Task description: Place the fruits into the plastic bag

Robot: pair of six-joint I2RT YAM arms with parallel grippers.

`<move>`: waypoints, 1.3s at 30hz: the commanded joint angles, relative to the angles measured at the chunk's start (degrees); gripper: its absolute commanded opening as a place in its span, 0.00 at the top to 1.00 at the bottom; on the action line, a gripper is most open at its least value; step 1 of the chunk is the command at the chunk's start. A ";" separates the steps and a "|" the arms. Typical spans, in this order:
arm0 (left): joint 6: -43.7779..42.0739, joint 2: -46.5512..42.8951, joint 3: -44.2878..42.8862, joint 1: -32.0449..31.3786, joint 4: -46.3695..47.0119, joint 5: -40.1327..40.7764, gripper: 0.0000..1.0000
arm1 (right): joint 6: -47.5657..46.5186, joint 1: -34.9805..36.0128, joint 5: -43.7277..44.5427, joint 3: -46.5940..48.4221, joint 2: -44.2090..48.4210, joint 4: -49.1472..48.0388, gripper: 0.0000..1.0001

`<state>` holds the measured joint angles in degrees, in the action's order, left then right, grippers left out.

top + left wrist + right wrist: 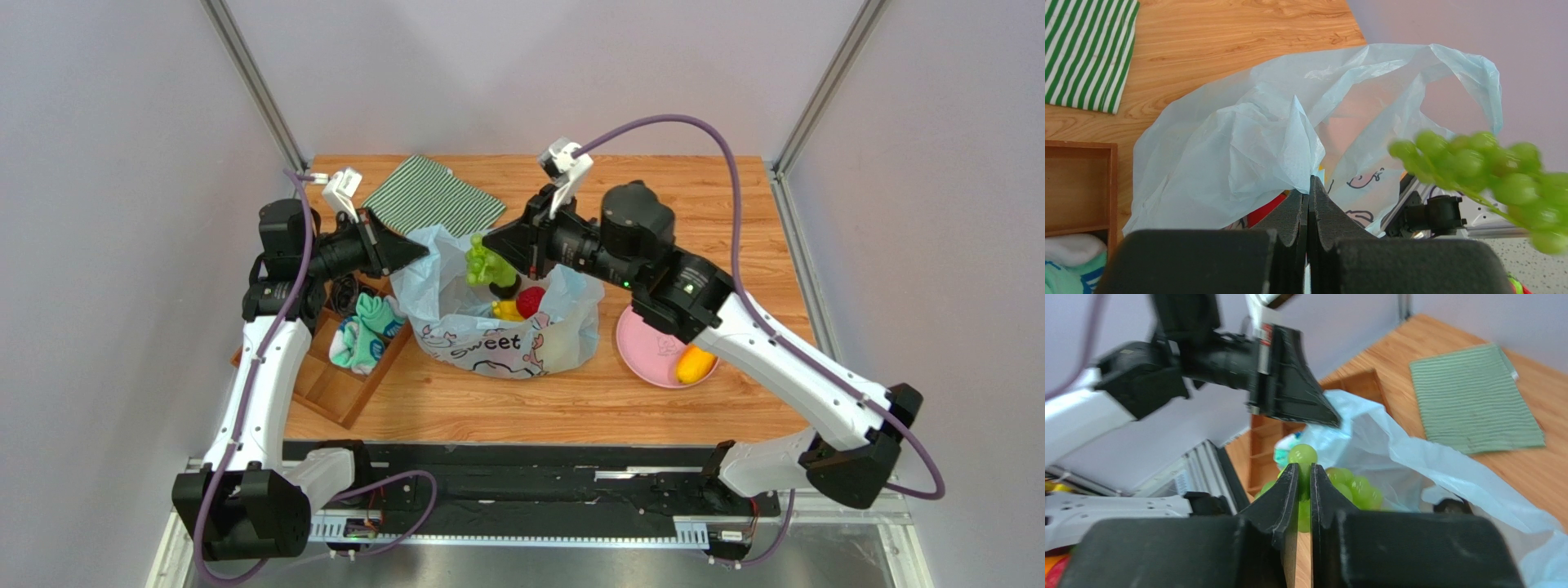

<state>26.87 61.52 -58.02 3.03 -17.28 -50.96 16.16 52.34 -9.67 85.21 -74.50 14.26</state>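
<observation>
Two arms work one bag on my desk (687, 196). My left gripper (1309, 184), fingers pressed together, pinches a fold at the rim of the plastic bag (491, 346) and holds it up, so the mouth gapes. My right gripper (1303, 473) is closed on the green grapes (1352, 489), and the bunch hangs just above the bag's open mouth, not inside it. Inside the bag I can see a red apple (530, 301) and a yellow fruit (507, 312) touching it; what else lies under the film I cannot tell. Right of the bag, the pink plate (638, 349) carries one orange-yellow mango (694, 364). Left of the bag, the wooden tray (325, 390) holds rolled teal-white socks (366, 333) in the compartment nearest the bag. A green striped cloth (436, 196) lies flat behind the bag.
</observation>
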 commanded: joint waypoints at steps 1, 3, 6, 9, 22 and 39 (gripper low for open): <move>0.02 0.01 -0.34 0.31 1.98 -1.16 1.00 | -2.27 0.22 12.27 5.14 -4.24 7.08 1.00; 0.02 -0.08 -0.34 0.40 2.07 -1.07 1.00 | -2.28 0.22 15.11 6.81 -6.96 11.12 1.00; 0.11 0.01 -0.43 0.31 1.98 -1.07 1.00 | -2.19 0.22 17.58 7.69 -9.78 15.53 1.00; 0.11 0.01 -0.43 0.23 1.99 -1.16 1.00 | -1.40 0.31 19.33 6.99 -11.10 17.46 1.00; 0.11 0.18 -0.43 0.31 1.98 -1.07 1.00 | -0.43 5.76 33.22 17.97 -29.29 29.33 1.00; 0.02 0.27 -0.43 0.31 1.81 -0.98 1.00 | 0.36 6.37 31.91 14.81 -29.21 28.10 0.33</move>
<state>26.89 61.93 -58.02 3.05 -17.28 -50.94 16.47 58.74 22.33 100.33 -107.24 45.01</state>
